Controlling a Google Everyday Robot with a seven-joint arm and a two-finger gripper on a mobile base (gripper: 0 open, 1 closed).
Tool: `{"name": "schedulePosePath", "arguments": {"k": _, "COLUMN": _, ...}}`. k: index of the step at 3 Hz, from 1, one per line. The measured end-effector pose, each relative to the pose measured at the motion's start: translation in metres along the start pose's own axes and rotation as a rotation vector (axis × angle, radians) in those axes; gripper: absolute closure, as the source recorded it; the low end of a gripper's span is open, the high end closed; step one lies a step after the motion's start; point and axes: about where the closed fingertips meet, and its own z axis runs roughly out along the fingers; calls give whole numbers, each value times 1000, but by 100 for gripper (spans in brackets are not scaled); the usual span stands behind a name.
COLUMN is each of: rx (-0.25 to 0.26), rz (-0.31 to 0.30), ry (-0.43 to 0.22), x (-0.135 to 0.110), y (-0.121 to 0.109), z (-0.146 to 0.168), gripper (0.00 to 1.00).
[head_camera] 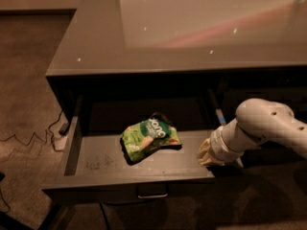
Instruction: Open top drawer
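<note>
The top drawer (105,164) stands pulled out from under the grey desk top, its pale grey floor showing. Its dark front carries a small centre pull handle (152,194) at the lower edge. A green snack bag (148,139) lies on the drawer floor near the middle. My gripper (207,155) is at the drawer's right front corner, at the end of the white arm (261,126) that comes in from the right. It sits against the right side wall, and its fingers are in view.
The glossy grey desk top (192,28) spans the upper frame. A neighbouring drawer stack (268,95) lies in shadow behind the arm. A power strip and cables (60,131) lie on the carpet to the left.
</note>
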Motion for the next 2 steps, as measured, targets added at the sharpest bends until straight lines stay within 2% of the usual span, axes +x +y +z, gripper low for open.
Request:
{"name": "schedulePosePath", "arguments": {"k": 1, "rx": 0, "rz": 0, "ry": 0, "x": 0, "y": -1, "z": 0, "gripper": 100}}
{"name": "schedulePosePath", "arguments": {"k": 2, "rx": 0, "rz": 0, "ry": 0, "x": 0, "y": -1, "z": 0, "gripper": 82}}
